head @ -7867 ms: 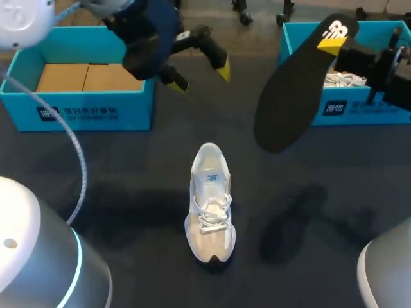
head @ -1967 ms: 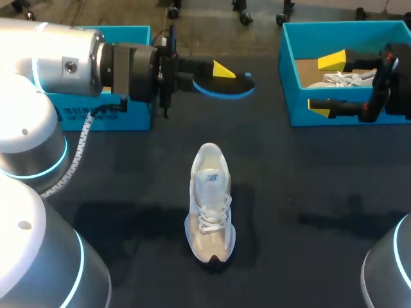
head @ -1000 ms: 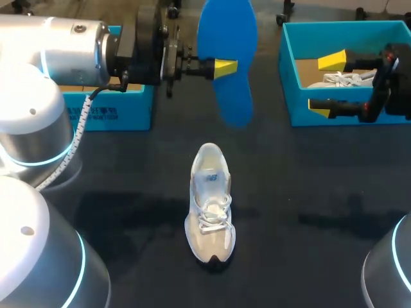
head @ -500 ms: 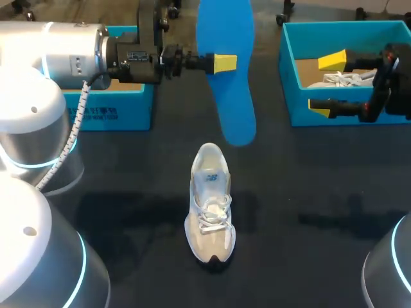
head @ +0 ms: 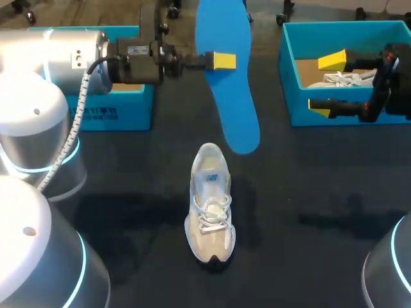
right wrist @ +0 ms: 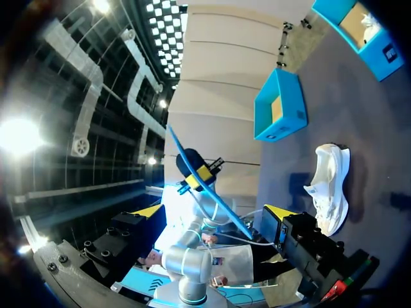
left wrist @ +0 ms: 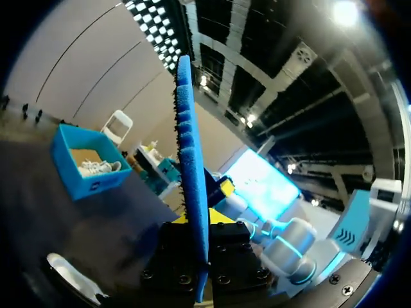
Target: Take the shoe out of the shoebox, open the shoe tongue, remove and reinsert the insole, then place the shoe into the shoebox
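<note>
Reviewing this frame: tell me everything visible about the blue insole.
The insole is a thin, bright blue, foam-looking piece in a foot outline, its edge ridged in the left wrist view. The left gripper is shut on it near the middle, holding it in the air with its broad face toward the head camera. Its lower end hangs near the heel of the white shoe, apart from it. Nothing else touches it.

Dark print on left shoebox [head: 122, 109] front, unreadable
</note>
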Controlling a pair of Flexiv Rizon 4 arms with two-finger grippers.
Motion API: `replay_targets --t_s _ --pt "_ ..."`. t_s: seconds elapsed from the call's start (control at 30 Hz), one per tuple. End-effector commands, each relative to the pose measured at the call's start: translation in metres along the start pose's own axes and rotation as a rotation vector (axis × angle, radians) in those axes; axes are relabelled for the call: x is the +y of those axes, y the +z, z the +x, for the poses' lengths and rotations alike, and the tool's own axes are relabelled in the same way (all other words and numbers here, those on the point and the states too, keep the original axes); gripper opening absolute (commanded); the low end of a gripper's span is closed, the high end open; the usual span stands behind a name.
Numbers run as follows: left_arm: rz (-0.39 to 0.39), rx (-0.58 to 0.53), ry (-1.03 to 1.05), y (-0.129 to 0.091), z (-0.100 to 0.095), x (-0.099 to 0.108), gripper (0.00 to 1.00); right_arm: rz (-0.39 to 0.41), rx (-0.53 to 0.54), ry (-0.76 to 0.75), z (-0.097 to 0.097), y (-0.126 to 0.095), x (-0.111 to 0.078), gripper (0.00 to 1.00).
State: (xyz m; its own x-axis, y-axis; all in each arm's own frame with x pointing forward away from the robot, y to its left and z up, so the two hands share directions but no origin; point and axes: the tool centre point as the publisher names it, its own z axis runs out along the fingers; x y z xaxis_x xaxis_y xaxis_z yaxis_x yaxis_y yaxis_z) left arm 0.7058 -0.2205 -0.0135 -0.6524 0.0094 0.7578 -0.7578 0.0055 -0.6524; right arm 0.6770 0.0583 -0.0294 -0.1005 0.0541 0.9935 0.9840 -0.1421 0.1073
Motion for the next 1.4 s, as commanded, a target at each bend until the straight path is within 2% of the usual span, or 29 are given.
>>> replay_targets --t_s 0.03,0.33,0.5,0.67,0.9,1.07,1.4 --pt "-0.027 0.014 -0.082 0.003 -0.007 0.003 0.00 -0.002 0.000 0.000 -0.001 0.001 0.000 1.00" --pt "-0.025 0.046 -0.268 0.003 -0.033 0.018 0.00 -0.002 0.000 0.000 -0.001 0.001 0.000 1.00" --pt "-0.004 0.047 -0.376 0.006 -0.041 0.021 0.00 -0.030 -0.084 0.027 0.006 0.007 0.001 1.00" --pt "-0.033 0.022 -0.423 0.010 -0.049 0.023 0.00 -0.077 -0.191 0.012 0.013 0.009 -0.003 1.00" --pt "-0.010 0.016 -0.586 0.015 -0.059 0.026 0.00 -0.063 -0.303 0.020 0.019 0.016 -0.001 1.00" --pt "-0.032 0.024 -0.610 0.017 -0.064 0.028 0.00 -0.068 -0.350 0.021 0.023 0.016 -0.001 1.00" --pt "-0.061 0.042 -0.630 0.019 -0.066 0.031 0.00 -0.037 -0.594 0.046 0.035 0.020 -0.003 1.00"
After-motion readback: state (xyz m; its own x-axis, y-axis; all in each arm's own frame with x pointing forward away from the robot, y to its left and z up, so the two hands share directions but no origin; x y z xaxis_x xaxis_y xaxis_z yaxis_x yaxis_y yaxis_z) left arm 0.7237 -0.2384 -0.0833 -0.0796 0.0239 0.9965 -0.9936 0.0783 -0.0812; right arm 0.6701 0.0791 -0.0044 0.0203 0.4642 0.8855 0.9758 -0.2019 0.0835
